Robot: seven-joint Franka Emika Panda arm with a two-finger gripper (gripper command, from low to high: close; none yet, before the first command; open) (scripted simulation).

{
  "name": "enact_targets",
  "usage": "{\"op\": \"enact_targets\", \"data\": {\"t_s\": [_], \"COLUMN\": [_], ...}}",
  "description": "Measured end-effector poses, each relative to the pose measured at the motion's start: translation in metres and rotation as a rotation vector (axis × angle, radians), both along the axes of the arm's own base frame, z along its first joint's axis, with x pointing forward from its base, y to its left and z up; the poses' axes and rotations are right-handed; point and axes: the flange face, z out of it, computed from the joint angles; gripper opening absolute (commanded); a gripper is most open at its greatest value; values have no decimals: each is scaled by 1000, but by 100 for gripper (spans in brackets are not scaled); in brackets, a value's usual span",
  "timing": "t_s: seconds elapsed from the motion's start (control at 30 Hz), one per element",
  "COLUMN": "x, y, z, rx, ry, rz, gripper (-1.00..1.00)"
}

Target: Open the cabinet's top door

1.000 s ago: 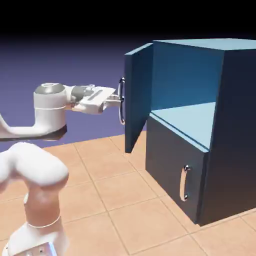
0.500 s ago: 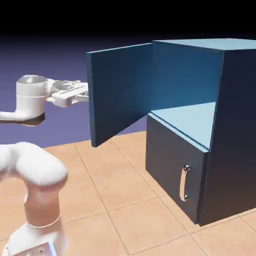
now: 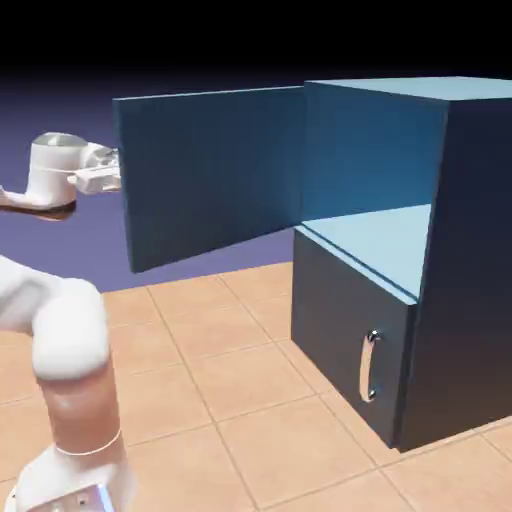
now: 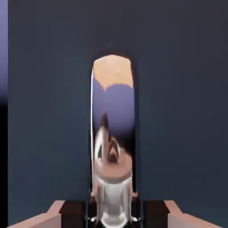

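Observation:
The dark-blue cabinet (image 3: pixel 470 250) stands at the exterior view's right. Its top door (image 3: pixel 210 170) is swung wide open to the left, and its inner face shows. My hand (image 3: pixel 95 172) reaches in behind the door's outer edge, where the panel hides the fingertips and the handle. In the hand view the door's vertical silver handle (image 4: pixel 113 133) fills the middle, mirror-bright, against the door's dark front. My gripper (image 4: pixel 113 214) is shut on this handle, with one dark fingertip (image 4: pixel 73 213) on each side of it.
The open top compartment shows a light-blue shelf (image 3: pixel 375 240). Below it the lower door (image 3: pixel 345 330) is closed, with its small silver handle (image 3: pixel 370 365). Tan tiled floor (image 3: pixel 230 380) lies in front. The arm's white base link (image 3: pixel 70 380) rises at the lower left.
The top door has swung much further open toward the exterior view's left. My hand moved left and back with it, still gripping the handle.

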Motion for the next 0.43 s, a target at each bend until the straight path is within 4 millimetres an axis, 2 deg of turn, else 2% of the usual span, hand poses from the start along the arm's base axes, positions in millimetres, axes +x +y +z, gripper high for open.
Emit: {"op": "enact_targets", "data": {"t_s": [0.43], "x": [18], "y": [92], "z": [0], "rx": [0], "ry": [0], "rz": [-229], "gripper": [-100]}}
